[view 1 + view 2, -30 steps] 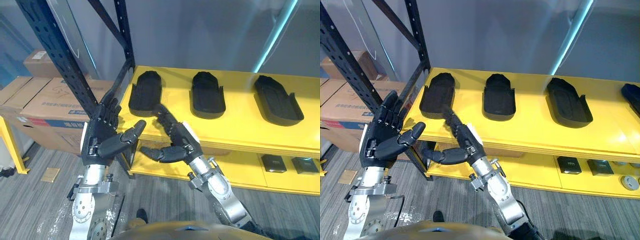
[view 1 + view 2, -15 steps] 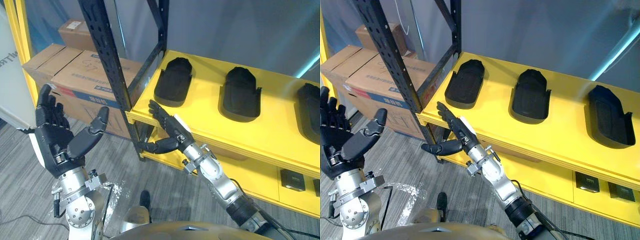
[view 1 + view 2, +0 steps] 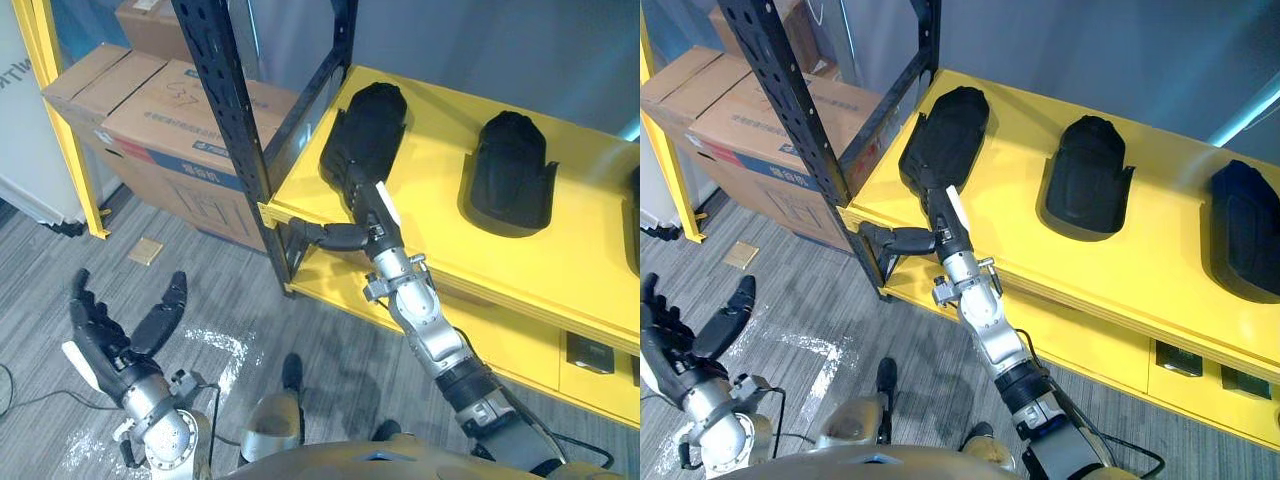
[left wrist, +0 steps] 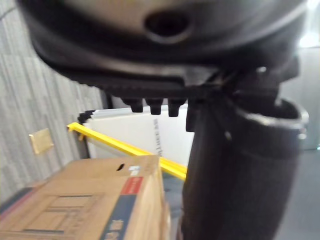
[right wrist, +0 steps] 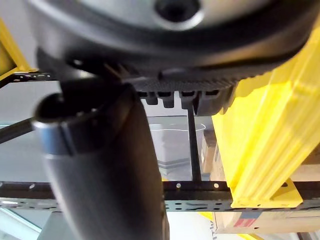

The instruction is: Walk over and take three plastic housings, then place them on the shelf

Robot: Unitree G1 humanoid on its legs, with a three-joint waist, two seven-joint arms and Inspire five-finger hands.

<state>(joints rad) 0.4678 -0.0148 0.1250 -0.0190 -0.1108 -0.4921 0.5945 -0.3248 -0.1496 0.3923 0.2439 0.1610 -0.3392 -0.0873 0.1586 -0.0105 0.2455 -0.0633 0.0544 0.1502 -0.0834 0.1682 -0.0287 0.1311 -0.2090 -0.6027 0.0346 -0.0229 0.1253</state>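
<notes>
Three black plastic housings lie in a row on the yellow shelf (image 3: 440, 230): the left one (image 3: 365, 125), the middle one (image 3: 512, 170) and the right one (image 3: 1245, 240). My right hand (image 3: 365, 215) reaches over the shelf's front edge. Its fingers are straight and point at the near end of the left housing, with the thumb (image 3: 330, 236) spread out to the side. Whether the fingertips touch the housing I cannot tell. My left hand (image 3: 115, 335) hangs low over the floor at the lower left, open and holding nothing.
A black rack upright (image 3: 225, 100) stands at the shelf's left corner. Cardboard boxes (image 3: 160, 110) sit behind it, beside a yellow post (image 3: 65, 110). A lower yellow shelf (image 3: 1110, 345) holds small dark parts (image 3: 1180, 358). A small wooden block (image 3: 145, 250) lies on the grey floor.
The camera has moved closer to the shelf. My right hand has moved to the left housing's near end. My left hand has dropped low toward the floor.
</notes>
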